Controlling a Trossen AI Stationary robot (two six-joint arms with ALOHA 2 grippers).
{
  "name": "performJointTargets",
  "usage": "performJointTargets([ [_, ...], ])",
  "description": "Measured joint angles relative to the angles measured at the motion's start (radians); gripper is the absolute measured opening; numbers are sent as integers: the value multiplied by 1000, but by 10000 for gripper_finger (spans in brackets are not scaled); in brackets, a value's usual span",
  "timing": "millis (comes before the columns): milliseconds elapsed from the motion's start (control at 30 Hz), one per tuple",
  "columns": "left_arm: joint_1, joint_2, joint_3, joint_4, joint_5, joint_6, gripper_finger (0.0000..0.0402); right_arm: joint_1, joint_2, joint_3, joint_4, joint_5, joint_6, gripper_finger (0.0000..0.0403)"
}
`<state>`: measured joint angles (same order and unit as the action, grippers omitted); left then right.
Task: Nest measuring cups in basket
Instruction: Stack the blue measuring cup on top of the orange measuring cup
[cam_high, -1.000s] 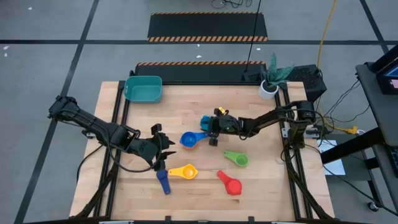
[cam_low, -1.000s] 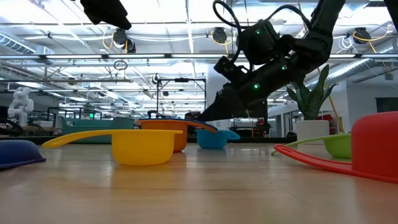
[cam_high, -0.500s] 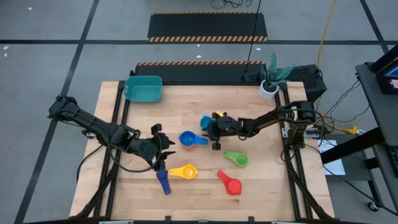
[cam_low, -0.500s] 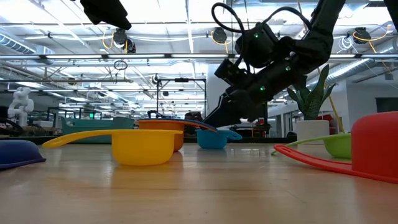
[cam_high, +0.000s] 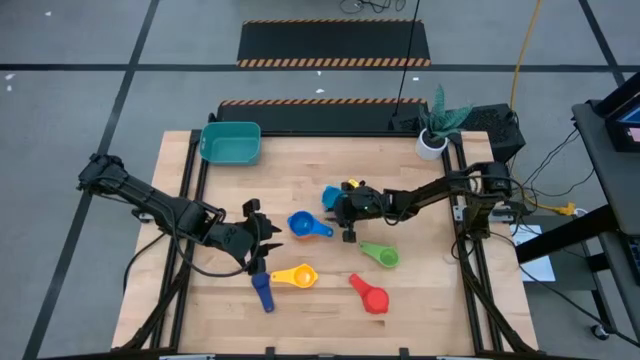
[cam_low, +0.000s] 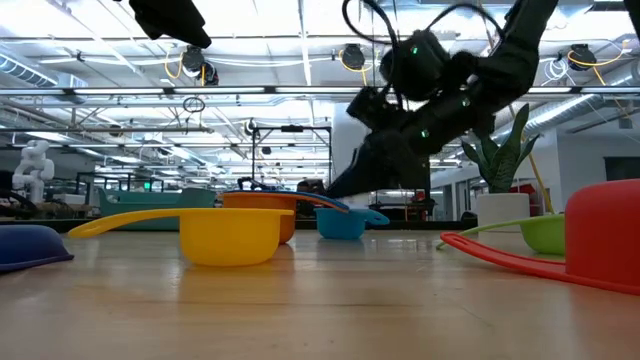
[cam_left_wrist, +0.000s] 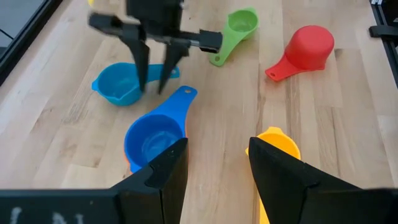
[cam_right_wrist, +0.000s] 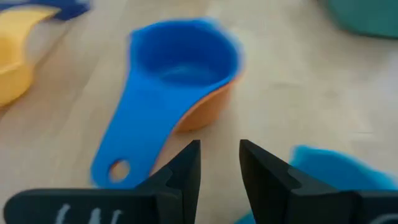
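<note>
The teal basket (cam_high: 231, 142) stands at the table's far left. A blue cup (cam_high: 300, 224) sits nested in an orange cup (cam_right_wrist: 205, 109) mid-table, its handle (cam_right_wrist: 127, 149) raised above the wood. A light blue cup (cam_high: 331, 196) stands just beyond it. My right gripper (cam_high: 337, 212) hangs between these two, fingers slanting down, narrowly open (cam_right_wrist: 219, 155) with nothing between them. My left gripper (cam_high: 272, 245) hovers open (cam_left_wrist: 217, 155) above the table, near the yellow cup (cam_high: 295, 276). The green (cam_high: 380, 254), red (cam_high: 370, 295) and dark blue (cam_high: 262, 292) cups lie nearer the front.
A small white plant pot (cam_high: 432, 143) stands at the table's far right corner. Bare wood lies between the basket and the cups. Dark frame rails run along the left (cam_high: 185, 190) and right (cam_high: 462, 230) edges.
My right gripper's wrist has shifted a little and turned slightly, while its fingertips stay by the blue cup's handle. No cup has moved.
</note>
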<state>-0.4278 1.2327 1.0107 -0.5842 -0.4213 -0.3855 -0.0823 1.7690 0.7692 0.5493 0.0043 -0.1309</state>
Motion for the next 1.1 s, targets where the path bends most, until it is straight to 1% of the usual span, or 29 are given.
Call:
performJointTargets([
  [33, 0, 0, 0, -3, 0, 4, 172, 5, -27, 0, -33, 37, 28, 103],
  [67, 0, 0, 0, -6, 0, 10, 172, 9, -58, 0, -79, 51, 56, 106],
  [167, 0, 0, 0, -4, 0, 21, 172, 25, -153, 0, -226, 48, 152, 121],
  [233, 1, 0, 0, 2, 0, 38, 172, 41, -206, 0, -305, 48, 210, 140],
  [333, 10, 0, 0, 23, 0, 72, 172, 82, -244, 0, -341, 74, 240, 177],
  [433, 26, 0, 0, 58, -1, 103, 172, 135, -243, 0, -319, 113, 221, 218],
  [600, 54, 0, 0, 64, -1, 139, 172, 196, -236, 0, -309, 270, 234, 281],
  [633, 60, 0, 0, 65, -1, 146, 172, 204, -236, 0, -304, 285, 252, 292],
  [733, 82, 0, 0, 70, -1, 164, 172, 216, -237, 0, -290, 285, 304, 317],
  [867, 117, 0, 0, 101, 0, 188, 172, 227, -213, 1, -275, 286, 328, 328],
  [1100, 158, 0, 0, 143, 1, 202, 172, 215, -102, 1, -200, 279, 328, 329],
])
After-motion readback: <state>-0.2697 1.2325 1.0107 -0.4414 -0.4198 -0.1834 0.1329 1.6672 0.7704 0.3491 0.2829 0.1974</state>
